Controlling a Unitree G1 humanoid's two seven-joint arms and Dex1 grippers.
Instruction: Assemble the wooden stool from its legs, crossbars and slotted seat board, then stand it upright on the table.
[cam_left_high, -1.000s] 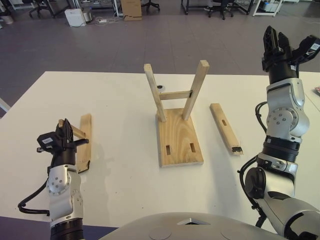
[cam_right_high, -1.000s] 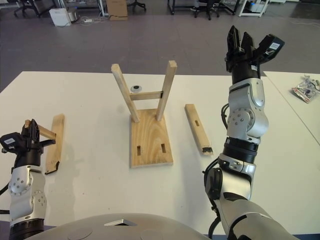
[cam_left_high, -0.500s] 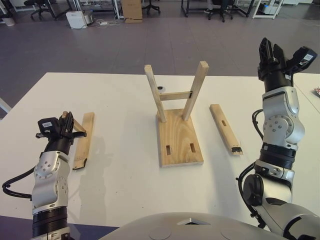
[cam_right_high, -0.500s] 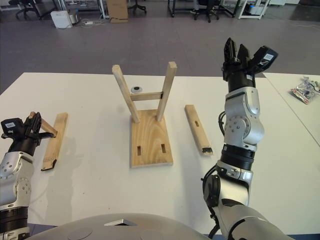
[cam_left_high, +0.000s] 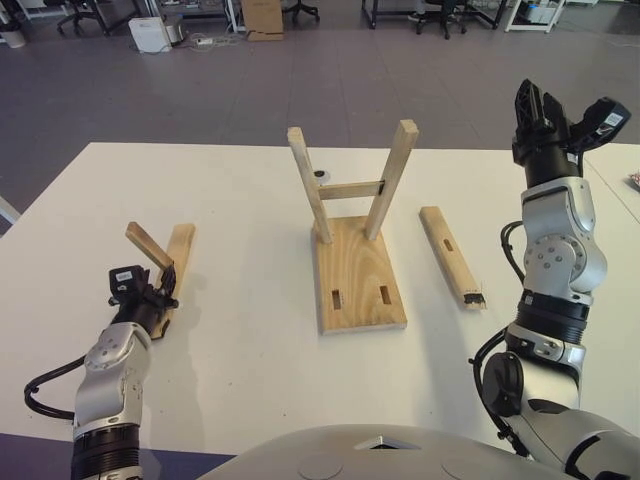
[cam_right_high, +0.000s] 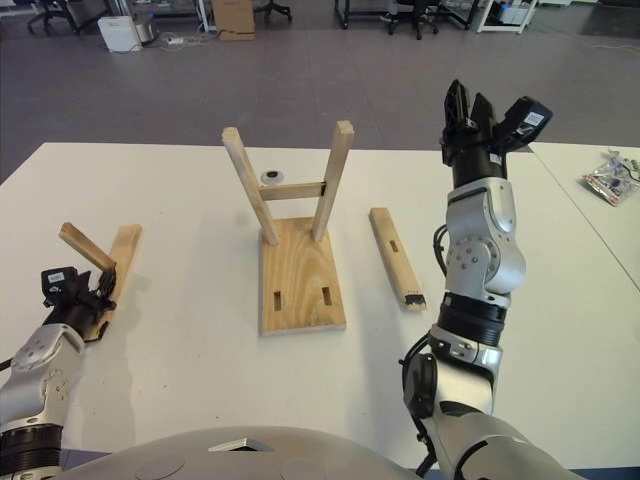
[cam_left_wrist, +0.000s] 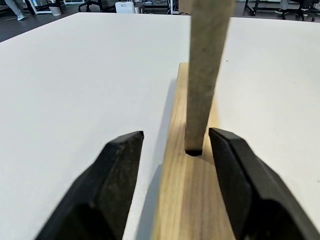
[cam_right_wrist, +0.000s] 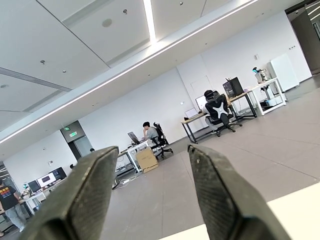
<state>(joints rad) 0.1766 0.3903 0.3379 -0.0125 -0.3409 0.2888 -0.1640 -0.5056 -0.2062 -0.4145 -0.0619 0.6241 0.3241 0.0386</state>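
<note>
Down has come our left gripper (cam_left_wrist: 176, 136) since a second ago, to the left leg (cam_left_high: 178, 262) on the table (cam_left_high: 250, 190). Its fingers stand wide on either side of it, where a crossbar (cam_left_high: 148, 245) slants up from its slot. Our right gripper (cam_left_high: 563, 100) hangs high, spread wide. We see the seat board (cam_left_high: 362, 290) lying mid-table with two upright legs (cam_left_high: 392, 180), and another leg (cam_left_high: 450, 255) near it.

1. Seat board (cam_left_high: 362, 283): pale wood, flat at the table's middle; you see two open slots at its near end.
2. Two legs (cam_left_high: 309, 185) stand tilted in its far end, splayed apart, joined by a crossbar (cam_left_high: 351, 190).
3. Loose leg (cam_left_high: 451, 256): flat, near the board's right.
4. Left leg (cam_left_high: 178, 258): flat, a second crossbar (cam_left_high: 148, 245) rising tilted from it.
</note>
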